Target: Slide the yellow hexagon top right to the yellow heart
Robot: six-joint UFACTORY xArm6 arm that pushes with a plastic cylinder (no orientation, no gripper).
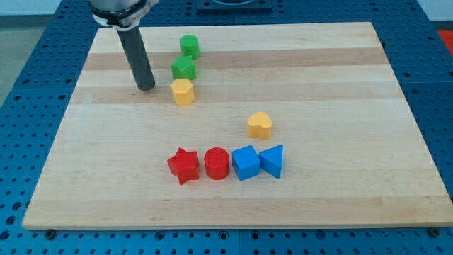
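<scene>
The yellow hexagon (182, 91) sits on the wooden board, in the upper left-middle part of the view. The yellow heart (260, 125) lies to its lower right, well apart from it. My tip (146, 87) rests on the board just left of the yellow hexagon, a short gap away and not touching it. The dark rod rises from the tip to the view's top.
A green star (184, 68) touches the yellow hexagon's top side, and a green cylinder (190, 47) stands above that. Below the heart stands a row: red star (183, 165), red cylinder (216, 163), blue cube (245, 161), blue triangle (272, 160). The board edge (233, 225) runs along the view's bottom.
</scene>
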